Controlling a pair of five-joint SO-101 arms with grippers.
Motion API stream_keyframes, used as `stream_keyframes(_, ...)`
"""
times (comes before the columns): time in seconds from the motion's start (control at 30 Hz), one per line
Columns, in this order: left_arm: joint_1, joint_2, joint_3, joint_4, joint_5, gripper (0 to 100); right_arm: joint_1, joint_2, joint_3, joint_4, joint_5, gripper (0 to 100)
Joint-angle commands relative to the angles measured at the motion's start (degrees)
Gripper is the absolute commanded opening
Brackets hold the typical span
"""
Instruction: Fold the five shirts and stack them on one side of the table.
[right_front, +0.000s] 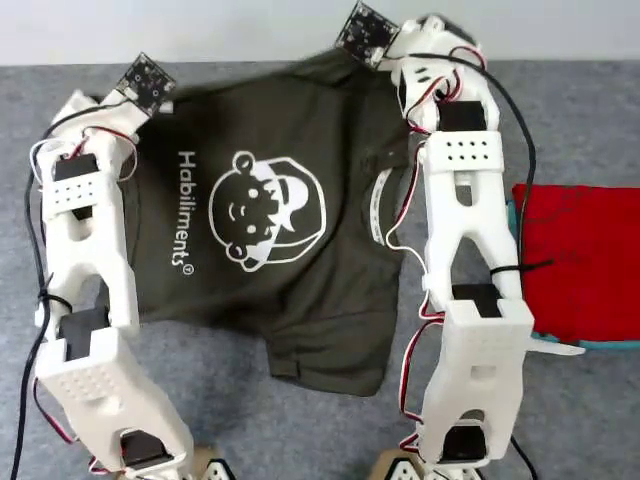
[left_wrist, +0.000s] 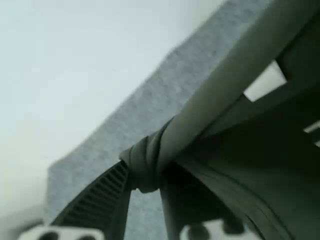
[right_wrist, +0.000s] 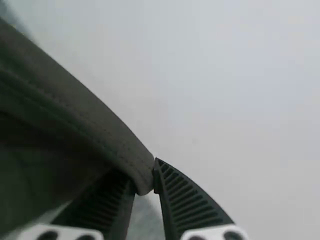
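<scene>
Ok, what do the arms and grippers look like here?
Both the left arm and right arm are blocky white plastic segments with cut-out slots and dotted hole patterns. Red, white and black wires loop along the joints. A small black circuit board sits at each wrist. The left gripper and right gripper have dark ribbed fingers on white bodies.

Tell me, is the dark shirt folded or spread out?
Spread out. The dark shirt lies open on the table, whole print showing; both arms' jaws are shut on its far edge.

Robotics lab bench: grey felt tabletop (right_front: 600, 420), bare white wall (right_front: 200, 30), exposed-wire printed arms (right_front: 465, 160).
</scene>
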Motion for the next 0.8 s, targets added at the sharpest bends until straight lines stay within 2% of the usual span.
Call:
stream_keyframes(0.0,0.1,-1.6,-2.8,9.3,0.4,1,-0.5,-3.8,-4.7,12.2,-0.7,1.0)
stream_keyframes(0.4,0.2,-7.8,-2.8,40.9,0.3,1,-2.9,-11.6,-4.7,50.4,-0.8,1.0)
stream_keyframes(0.63,-0.2,-8.9,-2.8,47.5,0.3,1,-5.3,-15.7,-4.7,64.2,-1.0,1.0)
stream_keyframes(0.77,-0.4,-9.0,-2.9,51.0,-0.4,1,-6.0,-18.2,-4.2,66.0,-5.4,1.0)
